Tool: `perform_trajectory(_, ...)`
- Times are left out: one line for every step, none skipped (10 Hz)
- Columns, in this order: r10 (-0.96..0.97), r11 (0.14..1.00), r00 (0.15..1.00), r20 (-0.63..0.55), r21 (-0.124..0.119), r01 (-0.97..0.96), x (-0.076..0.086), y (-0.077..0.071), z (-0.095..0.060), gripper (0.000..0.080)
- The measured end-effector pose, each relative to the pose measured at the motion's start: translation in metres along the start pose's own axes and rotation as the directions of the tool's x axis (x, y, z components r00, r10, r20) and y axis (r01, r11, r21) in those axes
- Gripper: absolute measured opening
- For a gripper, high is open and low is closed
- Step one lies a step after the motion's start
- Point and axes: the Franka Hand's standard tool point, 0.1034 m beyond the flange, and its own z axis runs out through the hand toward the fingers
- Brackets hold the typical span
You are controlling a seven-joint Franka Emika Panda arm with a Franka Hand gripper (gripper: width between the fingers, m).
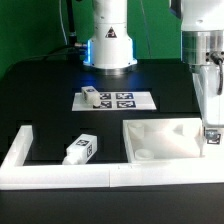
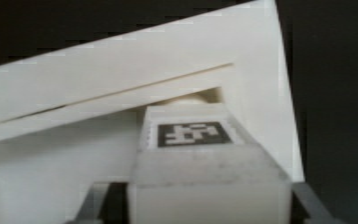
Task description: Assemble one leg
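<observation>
Two views: an exterior view of a black table [image 1: 40, 100] and a wrist view close over the gripper.
Arm: the white robot arm came down at the exterior view's right, its gripper [image 1: 212, 133] low over the right edge of the panel.
Panel: a large flat white square panel with a raised rim [image 1: 165, 140] lay on the table at the near right; in the wrist view it filled most of the picture as pale angled surfaces [image 2: 87, 90].
Held leg: a small white leg [image 2: 197, 150] with a black-and-white tag on its face stood between the gripper's two fingers [image 2: 98, 205], one on each side of it, over the panel.
Jaws: closed around that held leg, touching its sides.
Loose leg, near: another tagged white leg [image 1: 80, 149] lay on its side at the near left, beside the white frame rail [image 1: 18, 155].
Loose leg, far: a third small leg [image 1: 90, 96] rested on the left end of the marker board [image 1: 125, 100], which lay flat farther back, in front of the robot's base [image 1: 108, 45].
Blur: the held leg's contact with the panel could not be told.
</observation>
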Motion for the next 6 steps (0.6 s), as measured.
perform_trajectory(-0.013, 1.000, 1.000, -0.001, 0.001, 0.013, 0.0006, -0.0002, 0.0000, 0.0287)
perform_trajectory(-0.069, 0.998, 0.998, -0.001, 0.000, 0.069, 0.0001, 0.0002, 0.0005, 0.0361)
perform_trajectory(-0.202, 0.979, 0.979, 0.003, -0.008, 0.202, -0.0022, 0.0021, 0.0015, 0.0498)
perform_trajectory(-0.366, 0.930, 0.930, 0.007, -0.006, 0.366, -0.0039, 0.0020, 0.0014, 0.0498)
perform_trajectory(-0.499, 0.867, 0.867, 0.013, -0.005, 0.499, -0.0061, 0.0021, 0.0012, 0.0617)
perform_trajectory(-0.566, 0.824, 0.824, 0.016, -0.004, 0.566, -0.0079, 0.0033, 0.0018, 0.0639)
